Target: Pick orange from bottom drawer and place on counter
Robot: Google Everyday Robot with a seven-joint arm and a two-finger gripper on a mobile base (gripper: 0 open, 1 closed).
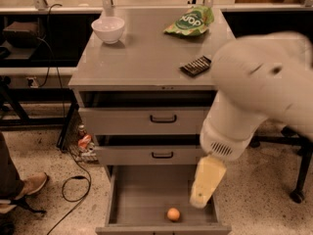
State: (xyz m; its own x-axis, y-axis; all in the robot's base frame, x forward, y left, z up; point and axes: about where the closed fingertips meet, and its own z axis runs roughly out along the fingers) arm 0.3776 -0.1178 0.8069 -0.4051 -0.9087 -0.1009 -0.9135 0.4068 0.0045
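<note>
The orange (173,214) lies near the front middle of the open bottom drawer (142,195), on its flat grey floor. My white arm (254,97) reaches in from the right, across the cabinet's right side. Its cream-coloured end with the gripper (199,200) hangs down over the right part of the bottom drawer, a little above and to the right of the orange, apart from it. The counter (142,53) is the grey top of the cabinet above.
On the counter stand a white bowl (108,29) at the back left, a green snack bag (190,20) at the back right and a dark flat packet (195,65) near the right front. The two upper drawers (146,121) stand slightly open. A person's shoe (29,185) and cables (73,190) are on the floor at left.
</note>
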